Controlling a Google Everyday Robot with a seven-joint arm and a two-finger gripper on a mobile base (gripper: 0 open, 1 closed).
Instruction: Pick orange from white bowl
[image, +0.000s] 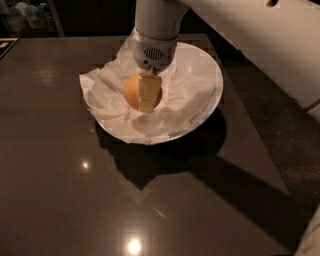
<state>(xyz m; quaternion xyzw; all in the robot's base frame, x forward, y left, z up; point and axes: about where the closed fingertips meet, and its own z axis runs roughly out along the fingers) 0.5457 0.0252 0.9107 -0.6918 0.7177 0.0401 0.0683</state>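
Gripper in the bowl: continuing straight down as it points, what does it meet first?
The gripper holds the orange above the crumpled paper in the white bowl; the paper comes first.
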